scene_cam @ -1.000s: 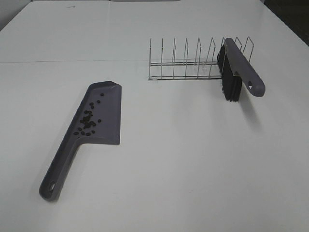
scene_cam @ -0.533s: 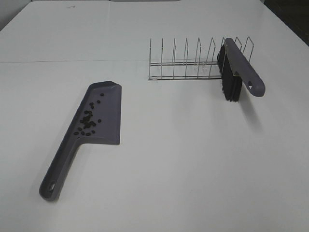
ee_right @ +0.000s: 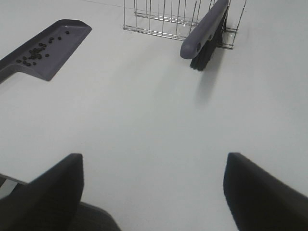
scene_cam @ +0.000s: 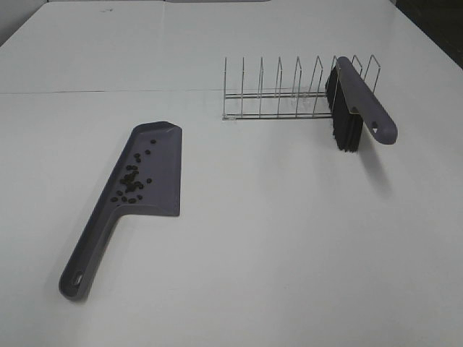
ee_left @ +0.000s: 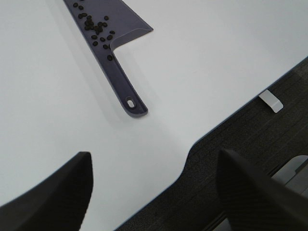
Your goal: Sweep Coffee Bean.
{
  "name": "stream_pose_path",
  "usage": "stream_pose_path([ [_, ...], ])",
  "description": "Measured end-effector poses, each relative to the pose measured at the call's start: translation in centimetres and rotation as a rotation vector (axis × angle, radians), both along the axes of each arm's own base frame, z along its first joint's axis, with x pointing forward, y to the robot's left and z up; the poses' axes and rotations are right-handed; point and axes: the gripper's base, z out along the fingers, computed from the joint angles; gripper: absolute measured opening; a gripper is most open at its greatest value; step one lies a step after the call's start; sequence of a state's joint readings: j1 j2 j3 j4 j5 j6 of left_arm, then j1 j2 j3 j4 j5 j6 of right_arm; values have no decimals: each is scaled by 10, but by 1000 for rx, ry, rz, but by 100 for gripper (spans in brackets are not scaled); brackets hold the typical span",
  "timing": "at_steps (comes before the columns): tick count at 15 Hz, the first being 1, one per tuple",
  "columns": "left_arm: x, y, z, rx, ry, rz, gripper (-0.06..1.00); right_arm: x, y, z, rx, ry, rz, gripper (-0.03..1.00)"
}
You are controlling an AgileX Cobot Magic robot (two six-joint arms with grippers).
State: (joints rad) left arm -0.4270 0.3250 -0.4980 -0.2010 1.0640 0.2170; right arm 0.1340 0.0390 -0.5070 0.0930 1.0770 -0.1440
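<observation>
Several tiny dark coffee beans [scene_cam: 132,181] lie inside the grey-purple dustpan [scene_cam: 160,173], which rests flat on the white table at the left, handle toward the front. Beans [ee_left: 96,30] and dustpan [ee_left: 118,72] also show in the left wrist view, and in the right wrist view the beans [ee_right: 32,54] lie in the dustpan [ee_right: 53,48]. A grey-purple brush [scene_cam: 365,105] with black bristles leans in the wire rack [scene_cam: 278,94]; it also shows in the right wrist view [ee_right: 204,31]. My left gripper [ee_left: 154,187] and right gripper [ee_right: 154,192] are open, empty, far from both tools.
The white table [scene_cam: 275,238] spreads around the tools. A seam runs across it behind the dustpan. The table's front edge and dark floor [ee_left: 250,144] show in the left wrist view. Neither arm shows in the exterior view.
</observation>
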Motion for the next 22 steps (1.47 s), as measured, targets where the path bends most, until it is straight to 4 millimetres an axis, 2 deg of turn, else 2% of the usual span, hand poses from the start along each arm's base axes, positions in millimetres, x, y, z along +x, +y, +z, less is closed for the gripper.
stream_pose_path([
  [10, 0, 0, 0, 0, 0, 0, 67, 0, 0, 0, 0, 0, 0, 75],
  [13, 2, 4, 0, -1, -4, 98, 67, 0, 0, 0, 0, 0, 0, 75],
  [14, -2, 10, 2, -17, -51, 222, 67, 0, 0, 0, 0, 0, 0, 75],
  [16, -13, 14, 5, -38, -137, 311, 67, 0, 0, 0, 0, 0, -2, 75],
  [22, -39, 17, 6, -74, -316, 390, 67, 1, 0, 0, 1, -1, -126, 75],
])
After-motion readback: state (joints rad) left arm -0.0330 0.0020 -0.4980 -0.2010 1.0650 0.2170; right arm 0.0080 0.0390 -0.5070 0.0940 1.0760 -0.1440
